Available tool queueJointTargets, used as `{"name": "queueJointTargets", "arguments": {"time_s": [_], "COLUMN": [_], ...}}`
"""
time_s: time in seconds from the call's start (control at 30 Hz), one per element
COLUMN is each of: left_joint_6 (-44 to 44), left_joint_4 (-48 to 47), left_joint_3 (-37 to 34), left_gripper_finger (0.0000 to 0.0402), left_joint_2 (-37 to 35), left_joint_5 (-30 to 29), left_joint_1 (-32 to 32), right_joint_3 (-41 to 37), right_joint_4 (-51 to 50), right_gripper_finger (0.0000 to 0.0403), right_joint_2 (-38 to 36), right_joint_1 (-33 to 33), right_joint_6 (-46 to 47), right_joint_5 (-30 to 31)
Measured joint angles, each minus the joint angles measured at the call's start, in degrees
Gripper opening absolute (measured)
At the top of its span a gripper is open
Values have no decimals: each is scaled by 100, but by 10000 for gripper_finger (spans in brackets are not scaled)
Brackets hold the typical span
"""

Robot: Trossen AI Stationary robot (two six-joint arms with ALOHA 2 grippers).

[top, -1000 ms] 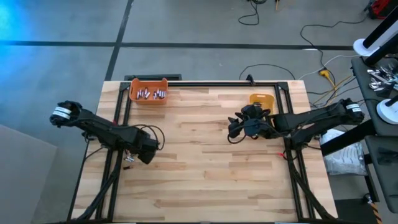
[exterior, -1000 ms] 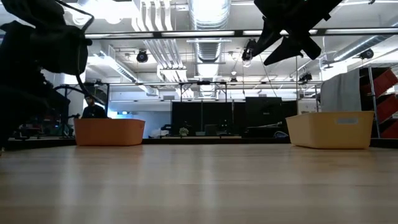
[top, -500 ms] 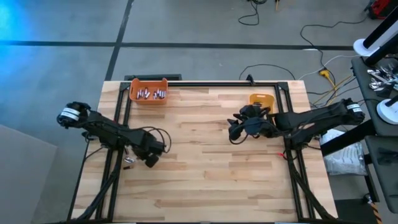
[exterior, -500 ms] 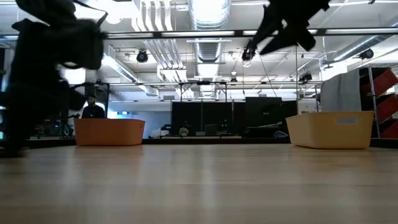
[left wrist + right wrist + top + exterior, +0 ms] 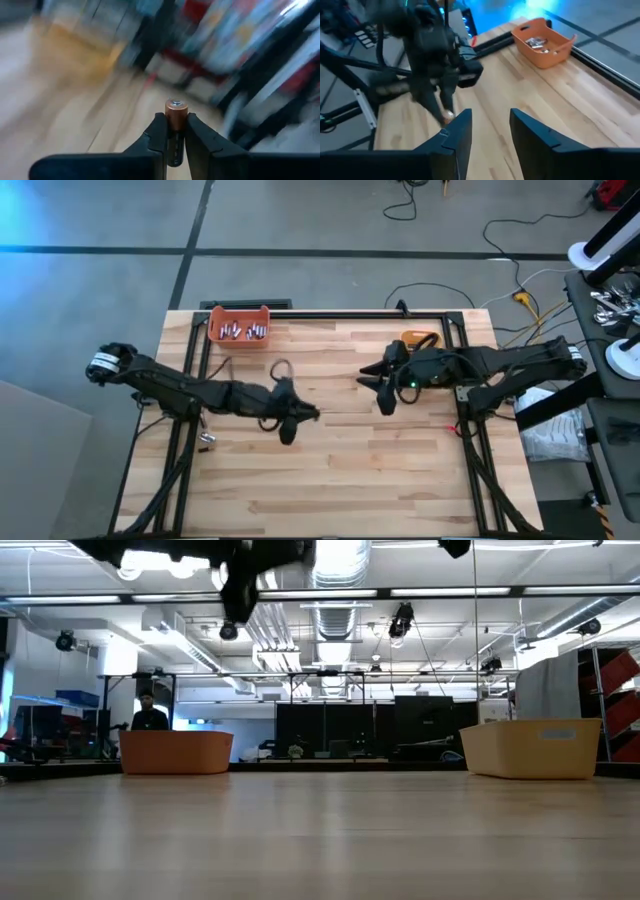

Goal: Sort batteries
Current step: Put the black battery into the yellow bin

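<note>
Left wrist view: left gripper [image 5: 171, 131] pinches a battery [image 5: 175, 129].
Battery: small cylinder, copper top, dark body, silver cap.
Right gripper [image 5: 490, 125]: fingers spread, holding nothing.

right gripper [image 5: 490, 131] fingers apart, empty. ahead over wooden table [image 5: 560, 95]: left arm [image 5: 432, 55]. orange bin [image 5: 543, 42] holds batteries [image 5: 538, 42].

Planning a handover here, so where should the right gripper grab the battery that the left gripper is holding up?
Probably by the copper-coloured top end of the battery, which stands clear above the left gripper. Its dark lower body is clamped between the fingers, so come in across the exposed end, square to its long axis.
</note>
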Motion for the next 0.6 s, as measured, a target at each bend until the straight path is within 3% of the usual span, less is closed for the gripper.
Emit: {"name": "queueJointTargets", "arguments": {"time_s": [0.1, 0.2, 0.43, 0.6], "left_joint_6": [463, 775, 773, 744], "left_joint_4": [1413, 2170, 2265, 2271], "left_joint_3": [-1, 14, 236, 417], "left_gripper_finger": [24, 24, 23, 23], "left_joint_2": [32, 79, 234, 323], "left_joint_5": [51, 32, 133, 355], "left_joint_1": [79, 226, 613, 658], "right_joint_3": [6, -61, -88, 90], "right_joint_4": [123, 401, 1024, 995], "right_gripper_finger": [123, 138, 203, 220], "right_joint_2": [0, 2, 476, 865], "right_joint_1": [75, 74, 67, 45], "right_joint_6": [43, 285, 380, 45], "right_joint_5": [-135, -512, -826, -792]}}
